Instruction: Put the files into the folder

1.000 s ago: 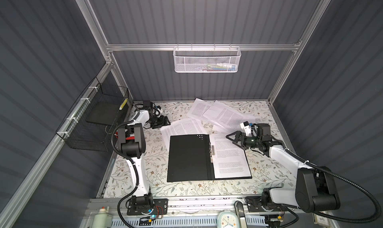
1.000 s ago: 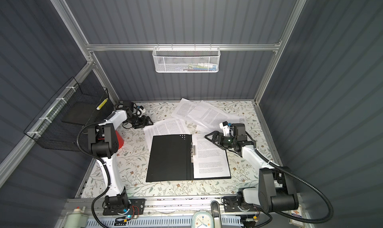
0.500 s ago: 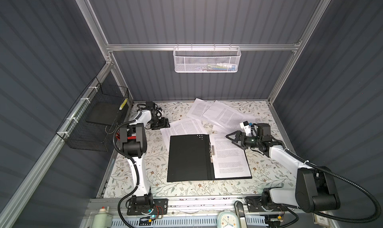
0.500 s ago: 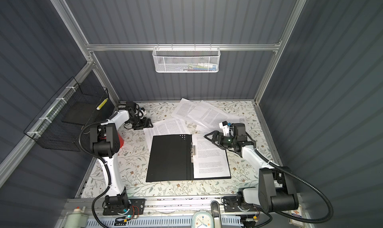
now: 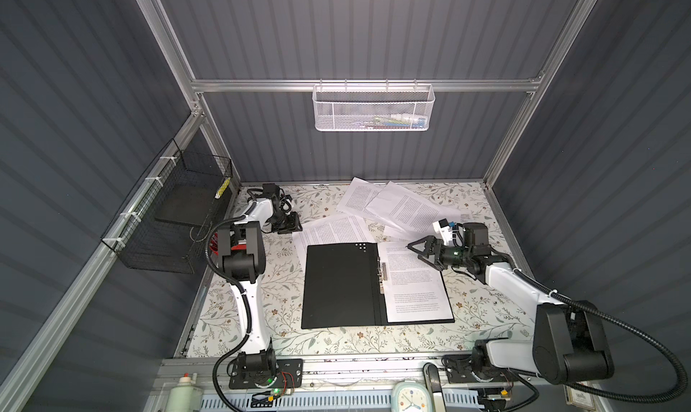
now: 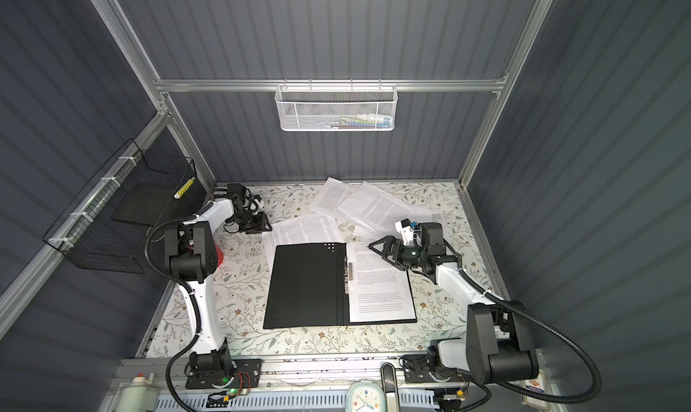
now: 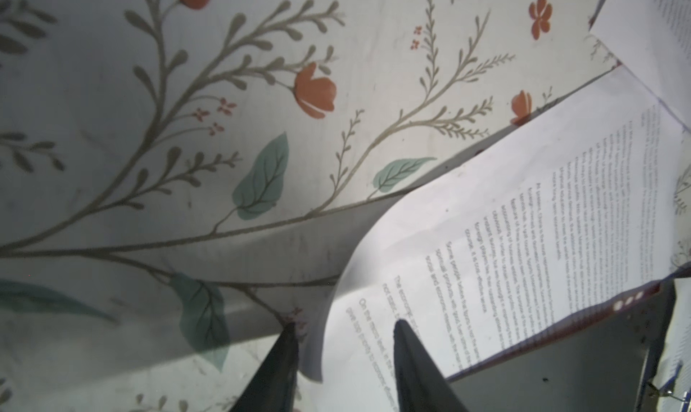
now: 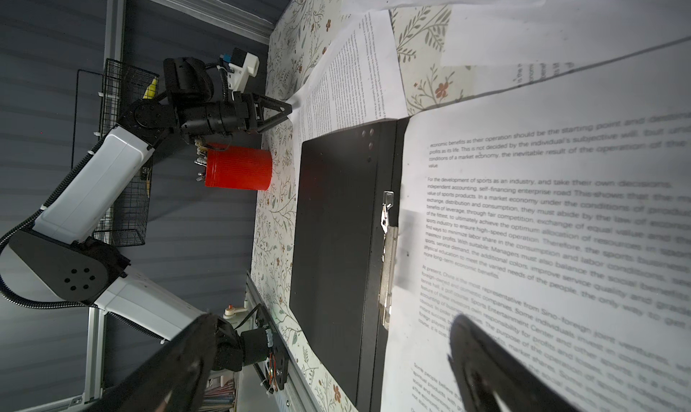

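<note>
Lying open on the floral-patterned tabletop [image 5: 284, 301], the flat black-lined folder [image 5: 338, 283] holds one white text-printed paper sheet [image 5: 415, 294] on its right half, with more printed sheets [image 5: 396, 204] loose behind it. The left gripper [image 7: 342, 326] straddles the raised corner of the loose sheet [image 5: 336, 230] tucked under the folder's far edge, jaws a little apart; the right gripper [image 5: 418, 256] hovers spread wide over the filed sheet's far corner.
</note>
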